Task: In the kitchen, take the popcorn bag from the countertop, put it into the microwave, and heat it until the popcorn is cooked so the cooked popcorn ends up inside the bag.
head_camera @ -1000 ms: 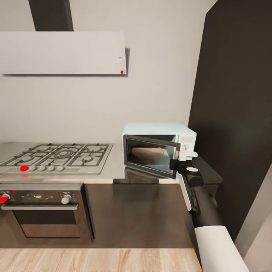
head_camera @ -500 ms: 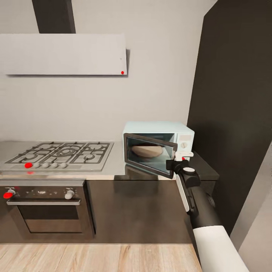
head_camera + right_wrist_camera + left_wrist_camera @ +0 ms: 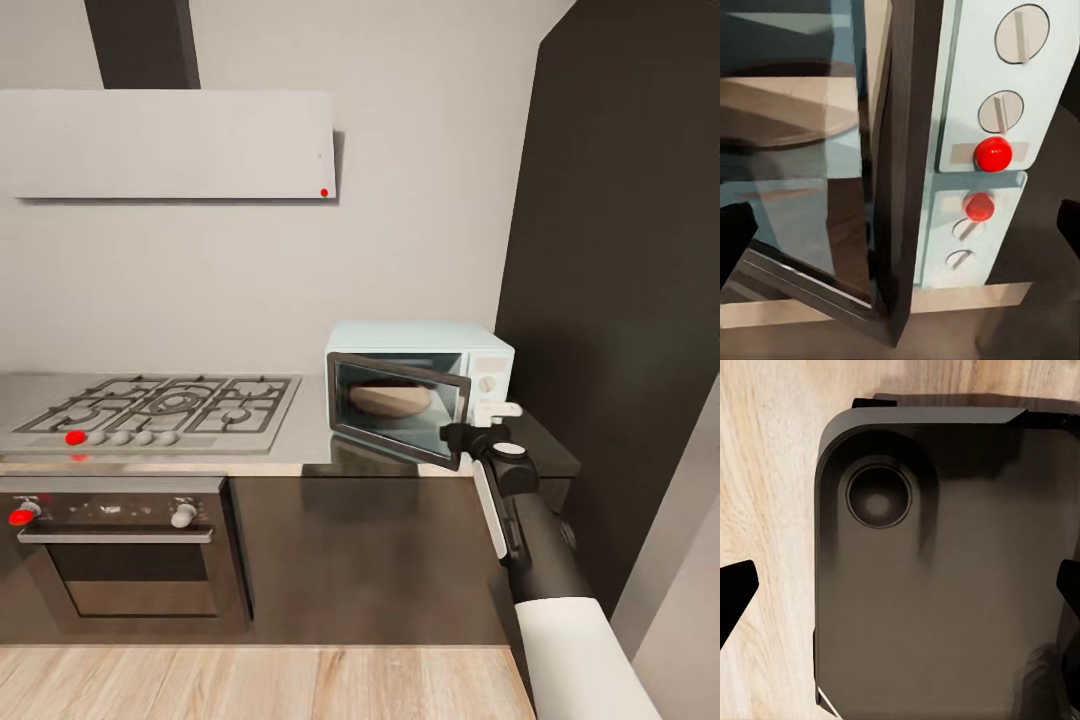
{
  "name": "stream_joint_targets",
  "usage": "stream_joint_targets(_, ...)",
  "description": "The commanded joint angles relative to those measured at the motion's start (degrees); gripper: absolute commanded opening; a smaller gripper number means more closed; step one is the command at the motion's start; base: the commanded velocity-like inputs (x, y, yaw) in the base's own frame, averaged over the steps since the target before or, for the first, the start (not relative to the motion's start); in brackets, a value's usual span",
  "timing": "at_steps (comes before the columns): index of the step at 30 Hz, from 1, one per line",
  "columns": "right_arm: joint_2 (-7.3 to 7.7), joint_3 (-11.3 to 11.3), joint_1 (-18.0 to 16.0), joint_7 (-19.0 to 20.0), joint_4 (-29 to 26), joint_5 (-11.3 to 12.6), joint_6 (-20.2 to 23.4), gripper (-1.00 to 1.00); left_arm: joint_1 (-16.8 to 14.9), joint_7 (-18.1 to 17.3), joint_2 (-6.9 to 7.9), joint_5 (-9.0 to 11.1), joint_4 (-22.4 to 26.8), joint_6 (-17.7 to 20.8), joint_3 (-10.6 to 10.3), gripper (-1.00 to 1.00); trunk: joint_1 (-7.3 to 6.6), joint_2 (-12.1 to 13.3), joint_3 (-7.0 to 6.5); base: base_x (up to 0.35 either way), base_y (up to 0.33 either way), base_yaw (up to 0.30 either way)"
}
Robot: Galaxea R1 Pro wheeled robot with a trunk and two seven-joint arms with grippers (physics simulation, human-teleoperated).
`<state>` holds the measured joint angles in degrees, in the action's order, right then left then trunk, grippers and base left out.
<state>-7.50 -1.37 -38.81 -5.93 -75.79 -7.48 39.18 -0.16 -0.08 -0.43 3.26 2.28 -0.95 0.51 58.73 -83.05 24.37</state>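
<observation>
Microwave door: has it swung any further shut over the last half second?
Yes, slightly. The door has closed a little toward the microwave; its free edge sits nearer the knob panel, with the right end effector at that edge.

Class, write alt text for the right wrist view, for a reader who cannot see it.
Close-up of the pale-blue microwave: its dark-framed glass door stands ajar beside a side panel with two white knobs and a round red light. Through the glass, a tan rounded shape, likely the popcorn bag, sits inside. The shiny countertop below mirrors the panel.
</observation>
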Motion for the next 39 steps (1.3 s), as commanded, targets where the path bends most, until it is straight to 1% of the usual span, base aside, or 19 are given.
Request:
stream_joint_targets(1,-0.03,-0.02,-0.04,0.3,-0.03,-0.46,0.41,1.0,-0.02,-0.01,-0.01,0.34,0.0,-0.1,0.02,1.0,0.0,-0.03,0.06,0.0,0.0,0.0)
stream_joint_targets(4,0.11,0.21,0.02,1.5,-0.1,-0.52,1.16,1.0,-0.02,-0.01,-0.01,0.38,0.0,-0.12,0.02,1.0,0.0,-0.03,0.06,0.0,0.0,0.0)
stream_joint_targets(6,0.55,0.35,0.04,2.74,0.25,-0.48,3.13,1.0,-0.02,-0.01,-0.01,0.4,0.0,-0.11,0.02,1.0,0.0,-0.03,0.06,0.0,0.0,0.0)
stream_joint_targets(8,2.19,0.38,0.04,3.11,2.03,-0.49,5.53,1.0,-0.02,-0.01,-0.01,0.41,0.0,-0.1,0.02,1.0,0.0,-0.03,0.06,0.0,0.0,0.0)
stream_joint_targets(9,4.29,0.39,0.05,3.22,3.72,-0.51,6.51,1.0,-0.02,-0.01,-0.05,0.39,0.0,-0.1,0.06,1.0,0.0,-0.03,0.06,0.0,0.0,0.0)
stream_joint_targets(10,5.37,0.38,0.05,3.25,4.32,-0.48,6.77,1.0,-0.02,-0.01,-0.07,0.39,0.0,-0.12,0.08,1.0,0.0,-0.03,0.06,0.0,0.0,0.0)
stream_joint_targets(11,7.05,0.32,0.05,3.27,4.95,-0.46,7.06,1.0,-0.02,-0.01,-0.06,0.38,0.0,-0.11,0.09,1.0,0.0,-0.03,0.06,0.0,0.0,0.0)
stream_joint_targets(13,9.12,0.22,0.05,3.24,5.4,-0.44,7.31,1.0,-0.02,-0.01,-0.05,0.39,0.0,-0.1,0.1,1.0,0.0,-0.03,0.06,0.0,0.0,0.0)
stream_joint_targets(14,10.38,0.06,0.05,3.1,5.55,-0.52,7.47,1.0,-0.02,-0.01,-0.02,0.4,0.0,-0.11,0.1,1.0,0.0,-0.03,0.06,0.0,0.0,0.0)
stream_joint_targets(16,10.98,-0.11,0.05,2.87,5.54,-0.61,7.52,1.0,-0.02,-0.01,-0.01,0.4,0.0,-0.1,0.1,1.0,0.0,-0.03,0.06,0.0,0.0,0.0)
stream_joint_targets(17,11.52,-0.6,0.05,2.75,5.46,-0.65,7.5,1.0,-0.02,-0.01,-0.01,0.38,0.0,-0.1,0.11,1.0,0.0,-0.03,0.06,0.0,0.0,0.0)
stream_joint_targets(18,12.0,-1.86,0.05,2.68,5.17,-0.7,7.5,1.0,-0.02,-0.01,-0.05,0.4,0.0,-0.1,0.11,1.0,0.0,-0.03,0.06,0.0,0.0,0.0)
stream_joint_targets(20,12.33,-4.46,0.05,2.66,4.75,-0.81,7.21,1.0,-0.02,-0.01,-0.08,0.42,0.0,-0.1,0.05,1.0,0.0,-0.03,0.06,0.0,0.0,0.0)
stream_joint_targets(21,12.35,-5.26,0.05,2.71,4.66,-0.76,6.93,1.0,-0.02,-0.01,-0.09,0.41,0.0,-0.1,0.03,1.0,0.0,-0.03,0.06,0.0,0.0,0.0)
stream_joint_targets(22,12.3,-5.52,0.05,2.81,4.62,-0.65,6.78,1.0,-0.02,-0.01,-0.08,0.42,0.0,-0.11,0.02,1.0,0.0,-0.03,0.06,0.0,0.0,0.0)
stream_joint_targets(32,11.98,-5.59,0.05,3.12,4.51,-0.34,6.56,1.0,-0.02,-0.01,-0.15,0.35,0.0,-0.14,0.02,1.0,0.0,-0.03,0.06,0.0,0.0,0.0)
stream_joint_targets(35,11.98,-5.56,0.05,3.19,2.68,-0.34,6.53,1.0,-0.02,-0.18,-0.02,0.38,0.0,-0.11,-0.04,1.0,0.0,-0.03,0.06,0.038,0.0,0.0)
stream_joint_targets(39,11.84,-5.5,0.05,3.28,1.11,-0.19,6.51,1.0,-0.02,-0.43,0.07,0.34,0.0,-0.1,-0.07,1.0,0.0,-0.03,0.06,0.237,0.0,0.0)
